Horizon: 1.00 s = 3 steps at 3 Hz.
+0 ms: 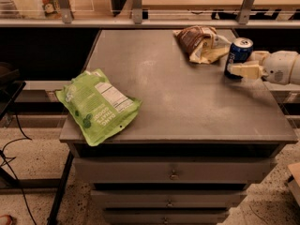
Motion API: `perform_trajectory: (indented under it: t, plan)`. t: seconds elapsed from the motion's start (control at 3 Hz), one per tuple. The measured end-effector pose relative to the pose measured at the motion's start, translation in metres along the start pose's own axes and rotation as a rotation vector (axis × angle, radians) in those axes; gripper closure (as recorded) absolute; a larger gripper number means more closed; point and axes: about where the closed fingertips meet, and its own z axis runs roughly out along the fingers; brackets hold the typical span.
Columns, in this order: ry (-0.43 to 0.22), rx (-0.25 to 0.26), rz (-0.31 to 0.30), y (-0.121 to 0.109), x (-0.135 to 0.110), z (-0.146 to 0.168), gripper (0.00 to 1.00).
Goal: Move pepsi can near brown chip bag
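Note:
The pepsi can (238,56) is dark blue with a silver top and stands upright near the table's right edge. My gripper (240,67) reaches in from the right and is opening to let go of the can, its cream fingers (247,71) around the lower part. The brown chip bag (200,42), dark brown and cream-yellow and wrinkled, lies at the back right of the table, just left of and behind the can. A small gap shows between can and bag.
A large bright green bag (97,104) with a white label lies at the table's front left. The grey table (178,111) has drawers below. A railing and shelf run behind it. Cables and a stand are on the floor at left.

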Motion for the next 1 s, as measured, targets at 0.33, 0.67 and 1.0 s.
perform_trajectory:
  t: [0.33, 0.67, 1.0]
  plan:
    - [-0.017, 0.019, 0.018, -0.0056, 0.0038, 0.0053, 0.15]
    - [-0.026, 0.024, 0.029, -0.008, 0.0041, 0.0101, 0.0]
    - [-0.016, 0.032, 0.028, -0.0108, 0.0007, 0.0079, 0.0]
